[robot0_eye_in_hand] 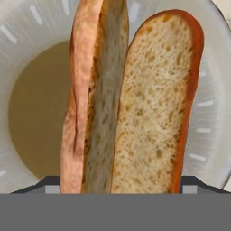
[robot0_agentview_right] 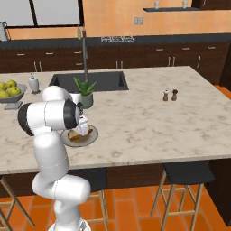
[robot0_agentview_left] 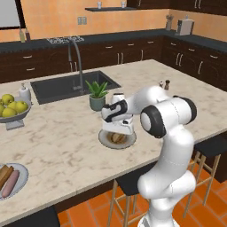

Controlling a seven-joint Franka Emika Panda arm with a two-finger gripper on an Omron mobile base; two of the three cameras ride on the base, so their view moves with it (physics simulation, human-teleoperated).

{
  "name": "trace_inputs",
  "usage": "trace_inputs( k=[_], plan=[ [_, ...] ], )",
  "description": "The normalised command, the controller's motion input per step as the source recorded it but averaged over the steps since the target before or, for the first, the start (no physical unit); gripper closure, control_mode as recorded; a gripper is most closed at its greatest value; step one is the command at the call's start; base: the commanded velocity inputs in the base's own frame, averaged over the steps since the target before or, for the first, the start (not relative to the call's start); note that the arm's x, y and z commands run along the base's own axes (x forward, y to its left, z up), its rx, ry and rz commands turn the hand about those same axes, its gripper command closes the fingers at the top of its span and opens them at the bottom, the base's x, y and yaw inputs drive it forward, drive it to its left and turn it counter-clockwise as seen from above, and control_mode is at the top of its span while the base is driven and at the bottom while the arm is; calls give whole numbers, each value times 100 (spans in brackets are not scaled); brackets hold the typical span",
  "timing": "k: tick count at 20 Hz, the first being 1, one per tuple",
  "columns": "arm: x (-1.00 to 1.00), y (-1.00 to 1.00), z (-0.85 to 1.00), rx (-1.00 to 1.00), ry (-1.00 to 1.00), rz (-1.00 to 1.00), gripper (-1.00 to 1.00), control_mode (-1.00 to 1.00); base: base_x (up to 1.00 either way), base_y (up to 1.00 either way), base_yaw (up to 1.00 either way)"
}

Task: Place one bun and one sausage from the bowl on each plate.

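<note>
We stood in a home kitchen, rendered rather than filmed. A marble-patterned island counter (robot0_agentview_left: pixel 66 146) ran before us, with a dark sink (robot0_agentview_left: pixel 71 86) sunk into it and a tall curved faucet (robot0_agentview_left: pixel 75 57) over the basin. Dark wooden cabinets (robot0_agentview_right: pixel 149 56) lined the orange back wall (robot0_agentview_right: pixel 117 18), under a dark worktop. We saw bar stools (robot0_agentview_right: pixel 185 180) tucked beneath the island on an orange tiled floor (robot0_agentview_right: pixel 135 207). A potted plant (robot0_agentview_left: pixel 97 95), a footed bowl of yellow-green apples (robot0_agentview_left: pixel 11 111), and salt and pepper shakers (robot0_agentview_right: pixel 170 95) sat on the counter.
</note>
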Motion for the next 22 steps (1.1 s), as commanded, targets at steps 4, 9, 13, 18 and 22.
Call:
trace_inputs(
  k=[4, 9, 13, 18, 22],
  plan=[
    [0, 4, -45, -3, 0, -1, -100, -100, 0, 0, 0],
    [-8, 1, -12, 0, -3, 0, -100, -100, 0, 0, 0],
    [-39, 0, 0, 0, -6, 0, -100, -100, 0, 0, 0],
    [-43, 0, 26, 0, -11, 0, -100, -100, 0, 0, 0],
    [-37, 0, 67, 0, -15, 1, -100, -100, 0, 0, 0]
  ],
)
